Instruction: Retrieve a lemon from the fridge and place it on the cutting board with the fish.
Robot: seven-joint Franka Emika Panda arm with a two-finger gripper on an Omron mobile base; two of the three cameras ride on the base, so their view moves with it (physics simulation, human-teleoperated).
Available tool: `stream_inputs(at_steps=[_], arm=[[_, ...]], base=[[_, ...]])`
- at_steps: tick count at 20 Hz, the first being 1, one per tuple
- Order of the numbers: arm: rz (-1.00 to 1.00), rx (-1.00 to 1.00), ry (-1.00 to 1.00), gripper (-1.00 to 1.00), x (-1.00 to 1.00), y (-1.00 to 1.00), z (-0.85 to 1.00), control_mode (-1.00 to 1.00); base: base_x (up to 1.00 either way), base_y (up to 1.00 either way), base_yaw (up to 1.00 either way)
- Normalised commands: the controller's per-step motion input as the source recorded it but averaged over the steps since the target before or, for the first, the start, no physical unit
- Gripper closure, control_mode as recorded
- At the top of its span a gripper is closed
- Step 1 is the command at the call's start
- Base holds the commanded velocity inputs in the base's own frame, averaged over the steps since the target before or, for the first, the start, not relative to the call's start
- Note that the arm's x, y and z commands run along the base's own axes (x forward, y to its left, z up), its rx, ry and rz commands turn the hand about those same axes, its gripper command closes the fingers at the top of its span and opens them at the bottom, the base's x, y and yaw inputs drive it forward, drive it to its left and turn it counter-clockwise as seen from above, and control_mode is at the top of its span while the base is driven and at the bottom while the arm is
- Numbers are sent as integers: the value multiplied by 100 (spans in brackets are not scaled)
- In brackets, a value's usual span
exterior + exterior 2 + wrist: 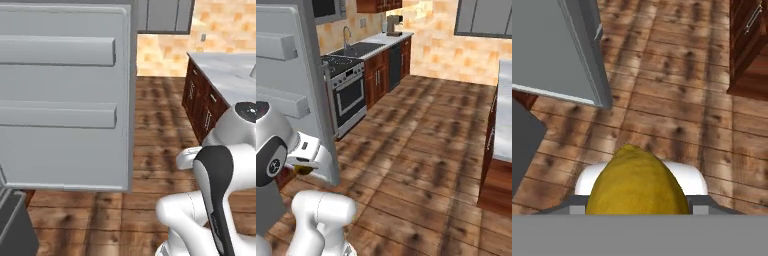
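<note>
Fridge (pixel 65 95) door stands open across the left base view, its inner shelves facing the camera. Right base view adds the stove (pixel 348 92), the sink and the marble table (pixel 503 120). Hand view shows the lemon (pixel 637 182) pinched in the tool (pixel 637 202), above the wooden floor (pixel 672 100).

**Yellow fruit against grey and brown**

The lemon (pixel 637 182) is a deep, slightly mottled yellow. The fridge (pixel 65 95) door is plain pale grey, its shelf ledges the same shade. The floor (pixel 421 165) shows reddish-brown wooden planks with dark knots. The cabinets (pixel 200 102) are dark reddish-brown, the countertop (pixel 227 72) white-grey marble. The wall (pixel 431 45) carries orange-and-cream tiles. The stove (pixel 346 92) is silver and black.
</note>
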Motion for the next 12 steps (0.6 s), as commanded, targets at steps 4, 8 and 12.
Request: stream_inputs(at_steps=[4,8,12], arm=[[0,0,0,100,0,0,0,100],[0,0,0,100,0,0,0,100],[0,0,0,100,0,0,0,100]], base=[[3,-17,-51],[38,-61,1],[28,-67,17]])
